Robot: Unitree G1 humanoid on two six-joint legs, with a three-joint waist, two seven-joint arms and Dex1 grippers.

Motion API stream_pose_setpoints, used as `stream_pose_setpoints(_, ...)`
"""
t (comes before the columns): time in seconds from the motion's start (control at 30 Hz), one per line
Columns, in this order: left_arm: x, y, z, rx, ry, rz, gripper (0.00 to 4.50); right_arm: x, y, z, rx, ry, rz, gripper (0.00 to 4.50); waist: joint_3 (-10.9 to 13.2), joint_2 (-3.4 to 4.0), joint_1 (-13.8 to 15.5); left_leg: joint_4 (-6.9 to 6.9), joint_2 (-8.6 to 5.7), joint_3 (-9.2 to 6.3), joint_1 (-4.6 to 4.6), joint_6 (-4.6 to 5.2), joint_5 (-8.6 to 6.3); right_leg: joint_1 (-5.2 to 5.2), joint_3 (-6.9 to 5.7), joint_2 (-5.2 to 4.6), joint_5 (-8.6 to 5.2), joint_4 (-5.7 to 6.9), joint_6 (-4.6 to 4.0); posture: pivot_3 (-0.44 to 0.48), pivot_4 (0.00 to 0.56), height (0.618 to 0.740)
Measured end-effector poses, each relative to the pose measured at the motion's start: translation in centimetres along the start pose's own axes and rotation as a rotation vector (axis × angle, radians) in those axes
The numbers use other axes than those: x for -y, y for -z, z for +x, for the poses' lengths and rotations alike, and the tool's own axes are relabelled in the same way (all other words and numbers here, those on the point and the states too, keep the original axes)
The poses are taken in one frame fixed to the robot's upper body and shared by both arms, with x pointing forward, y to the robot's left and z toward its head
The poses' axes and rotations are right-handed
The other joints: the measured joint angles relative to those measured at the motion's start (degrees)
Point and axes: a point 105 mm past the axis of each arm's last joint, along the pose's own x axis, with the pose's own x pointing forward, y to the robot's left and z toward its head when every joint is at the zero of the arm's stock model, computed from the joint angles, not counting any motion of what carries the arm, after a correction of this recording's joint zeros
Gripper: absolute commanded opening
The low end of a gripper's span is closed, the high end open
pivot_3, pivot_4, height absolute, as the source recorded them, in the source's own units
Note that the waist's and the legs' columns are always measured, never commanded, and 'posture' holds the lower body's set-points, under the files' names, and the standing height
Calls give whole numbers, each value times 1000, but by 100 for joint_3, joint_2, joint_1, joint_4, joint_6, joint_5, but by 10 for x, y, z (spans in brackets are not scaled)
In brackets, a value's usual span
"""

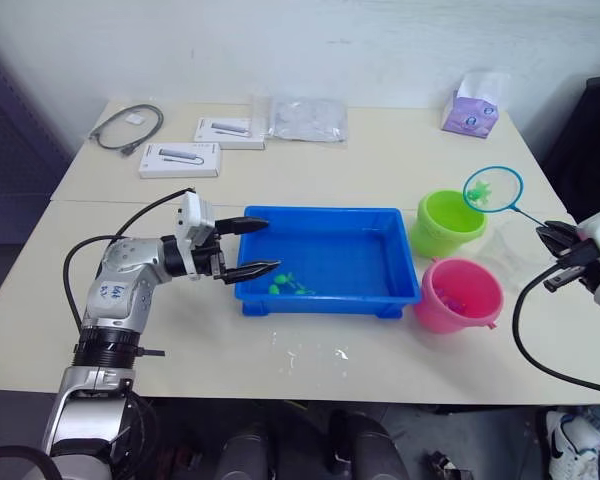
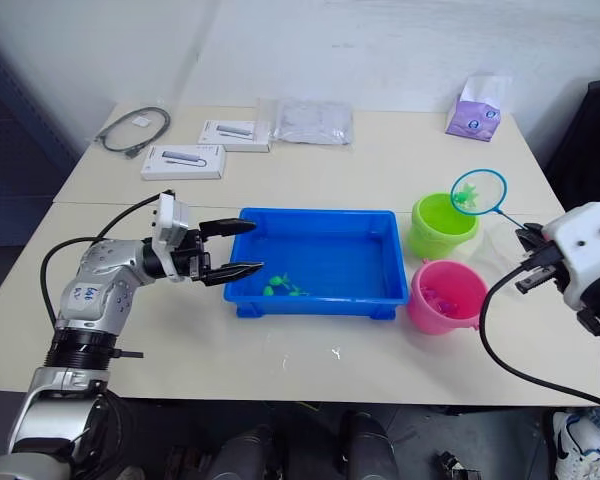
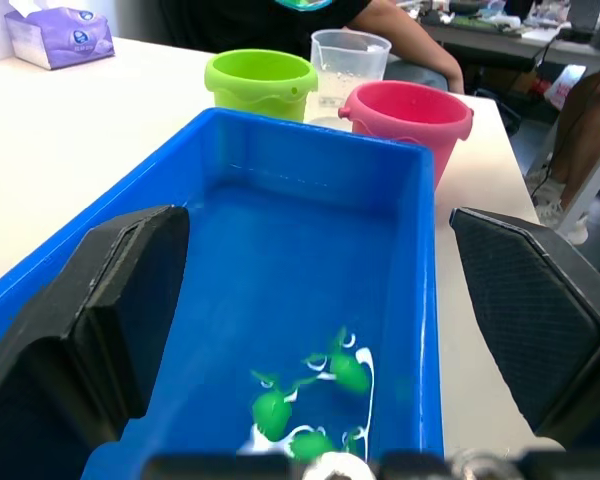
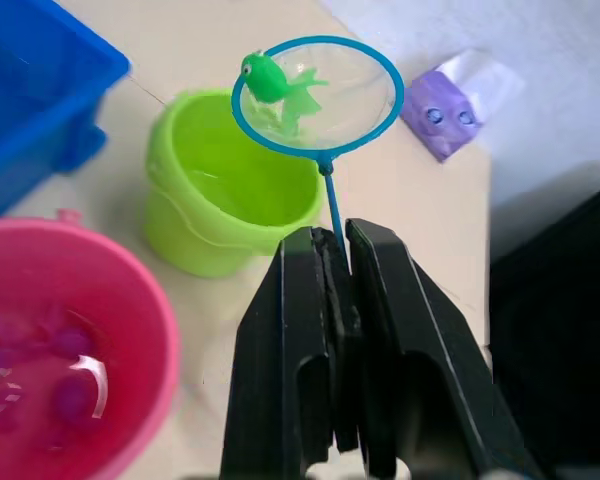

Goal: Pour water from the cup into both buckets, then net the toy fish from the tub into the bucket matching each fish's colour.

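Right of frame, net: round blue-rimmed hoop net [image 4: 317, 93] holding a bright green toy fish [image 4: 270, 78], above the lime green plastic bucket [image 4: 225, 190].
Right gripper [image 4: 336, 240]: fingers pinching the net's stick.
Left gripper [image 1: 254, 247]: fingers spread astride the blue rectangular plastic tub's [image 1: 385, 290] left end.
Tub: green fish [image 3: 310, 400] inside.

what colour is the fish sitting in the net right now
Bright green. The fish lies in the blue-rimmed net over the lime green bucket, clearest in the right wrist view.

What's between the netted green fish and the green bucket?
Nothing visible. The right claw holds the net with the green fish over the green bucket's open mouth; no lid or object covers it.
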Motion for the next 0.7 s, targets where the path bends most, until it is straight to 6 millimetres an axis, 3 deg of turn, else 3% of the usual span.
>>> stream_pose_setpoints(0.13, 2, -3, 6, 14, -2, -1, 4486, -2, 3, 13, -2, 21, -317, 0, 0, 0, -2, 0, 1, 0, 0, -1, 1, 0, 6, 0, 0, -2, 0, 0, 150, 740)
stream_pose_setpoints(0.37, 6, -6, 11, 21, -6, 16, 4486, -5, 13, 25, -13, 44, -706, 0, 1, 3, 1, 0, 4, 1, 1, -6, 4, 0, 22, 1, 0, -3, 0, 0, 150, 740)
stream_pose_setpoints(0.53, 6, -6, 12, 25, -7, 17, 4486, 1, 19, 28, 6, 71, -892, 0, 2, 4, -2, 0, 6, 2, 1, -8, 5, 0, 25, 2, -1, -4, 0, 0, 150, 740)
stream_pose_setpoints(0.7, 8, -7, 14, 40, -1, 24, 4486, 4, 9, 32, 67, 61, -978, 0, 3, 6, -16, -1, 7, 3, 3, -12, 8, 0, 28, 4, -1, -6, 0, 0, 150, 740)
